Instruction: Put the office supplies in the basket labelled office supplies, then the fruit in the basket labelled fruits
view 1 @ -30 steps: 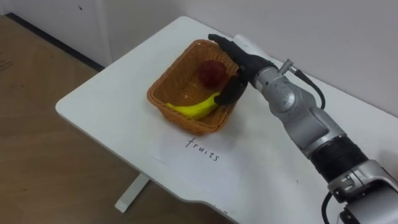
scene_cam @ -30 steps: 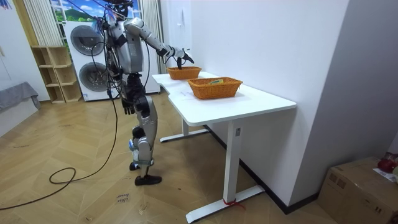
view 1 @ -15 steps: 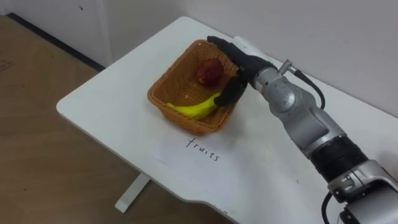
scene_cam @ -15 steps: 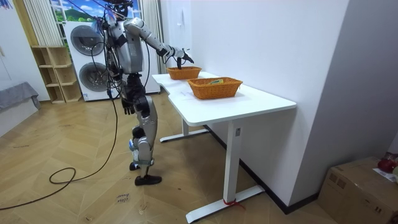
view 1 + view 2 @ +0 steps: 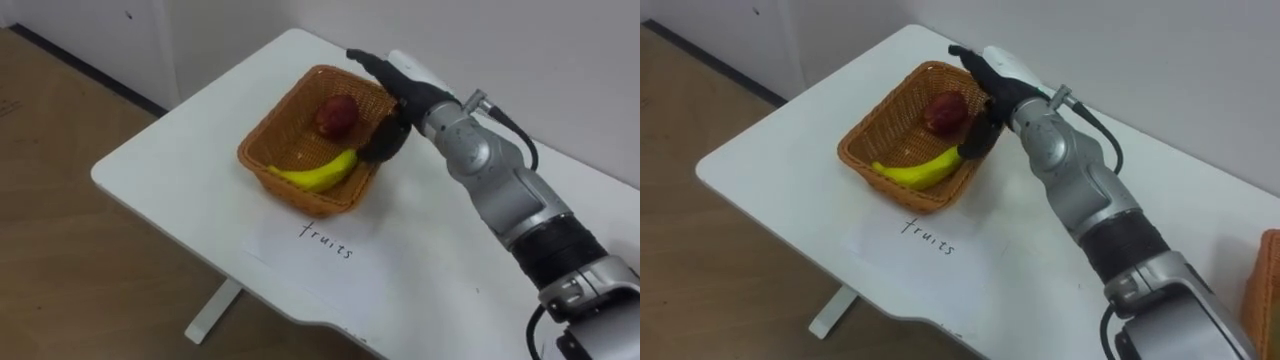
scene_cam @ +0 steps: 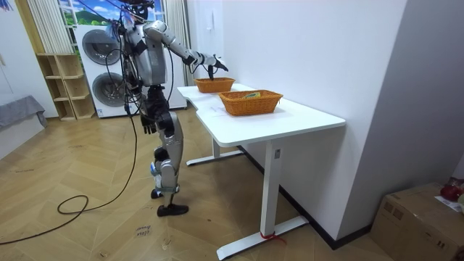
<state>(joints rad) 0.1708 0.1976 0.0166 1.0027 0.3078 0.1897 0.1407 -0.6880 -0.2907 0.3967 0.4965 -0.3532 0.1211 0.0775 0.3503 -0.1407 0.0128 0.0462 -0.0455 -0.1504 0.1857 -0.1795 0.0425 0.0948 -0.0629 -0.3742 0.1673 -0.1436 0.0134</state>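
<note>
One word can be read: "fruits", handwritten in dark lower-case letters on a white sheet of paper [image 5: 345,268]. The sheet lies flat on the white surface [image 5: 165,150], just in front of the wicker basket [image 5: 258,150], on the side nearest the robot. The word slants slightly downward to the right. In the room view, dark scribbles [image 6: 141,230] on the wooden floor [image 6: 87,232] are too small to read.

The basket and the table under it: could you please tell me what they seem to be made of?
Basket: woven wicker or rattan, matt tan, judging by the plaited strands. Table: smooth white board, probably laminate by its even top; the core cannot be told.
</note>
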